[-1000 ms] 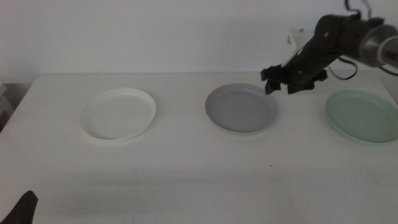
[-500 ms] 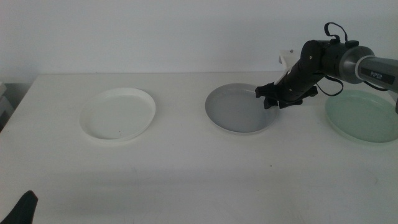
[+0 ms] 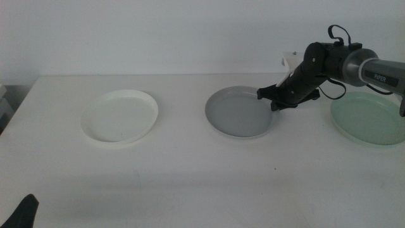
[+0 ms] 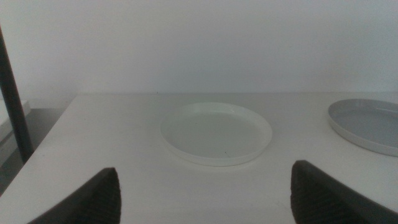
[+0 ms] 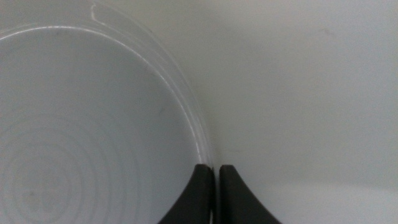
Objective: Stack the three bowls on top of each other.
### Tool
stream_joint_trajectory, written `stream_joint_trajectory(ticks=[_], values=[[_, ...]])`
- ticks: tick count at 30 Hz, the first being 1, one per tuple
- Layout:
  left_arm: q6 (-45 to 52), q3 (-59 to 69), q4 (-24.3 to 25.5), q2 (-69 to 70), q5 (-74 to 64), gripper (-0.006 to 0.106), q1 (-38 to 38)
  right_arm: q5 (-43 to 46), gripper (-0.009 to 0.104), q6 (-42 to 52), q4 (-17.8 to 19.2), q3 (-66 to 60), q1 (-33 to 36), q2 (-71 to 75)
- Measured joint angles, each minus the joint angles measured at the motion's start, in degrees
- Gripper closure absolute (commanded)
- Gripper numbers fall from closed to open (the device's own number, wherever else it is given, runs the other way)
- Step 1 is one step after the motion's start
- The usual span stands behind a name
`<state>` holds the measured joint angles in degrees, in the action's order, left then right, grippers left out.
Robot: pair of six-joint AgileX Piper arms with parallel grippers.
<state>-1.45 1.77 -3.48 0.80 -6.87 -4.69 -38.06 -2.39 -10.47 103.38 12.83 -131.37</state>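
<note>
Three shallow bowls lie in a row on the table: a white bowl (image 3: pixel 120 116) at the left, a grey bowl (image 3: pixel 237 113) in the middle, a mint green bowl (image 3: pixel 370 120) at the right. My right gripper (image 3: pixel 273 101) is at the grey bowl's right rim. In the right wrist view my right gripper (image 5: pixel 216 171) has its jaws pinched on the rim of the grey bowl (image 5: pixel 81 124). My left gripper (image 4: pixel 204 169) is open and empty, above the table's front left corner (image 3: pixel 22 212). It faces the white bowl (image 4: pixel 216 132) and the grey bowl's edge (image 4: pixel 367 124).
The white table (image 3: pixel 190 177) runs to a pale wall at the back. A small white piece is fixed to the right arm. A dark upright post (image 4: pixel 13 99) stands off the table's left side.
My right gripper came down from above the grey bowl's right edge onto its rim and shut on it. The grey bowl has slid a little to the left. The left arm has not moved.
</note>
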Motion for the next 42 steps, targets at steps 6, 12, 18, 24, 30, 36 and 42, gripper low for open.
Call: stream_joint_trajectory(ticks=[6,12,18,24,30,36,42], values=[[0.00,0.00,0.00,0.00,0.00,-0.004,0.00,1.78,0.096,-0.11,0.06,-6.67,3.37,7.81],[0.00,0.00,0.00,0.00,0.00,-0.004,0.00,5.64,0.096,-0.12,-0.19,-19.44,6.22,19.34],[0.00,0.00,0.00,0.00,0.00,-0.004,0.00,7.83,0.096,-0.12,-1.07,-30.36,11.11,28.38],[0.00,0.00,0.00,0.00,0.00,-0.004,0.00,13.36,0.096,-0.12,-4.33,-41.03,17.27,34.07],[0.00,0.00,0.00,0.00,0.00,-0.004,0.00,17.96,0.096,-0.12,-8.04,-47.51,20.21,33.62],[0.00,0.00,0.00,0.00,0.00,-0.004,0.00,20.81,0.096,-0.12,-9.08,-50.39,20.21,31.81],[0.00,0.00,0.00,0.00,0.00,-0.004,0.00,20.85,0.096,-0.12,-9.33,-50.44,20.21,30.10]])
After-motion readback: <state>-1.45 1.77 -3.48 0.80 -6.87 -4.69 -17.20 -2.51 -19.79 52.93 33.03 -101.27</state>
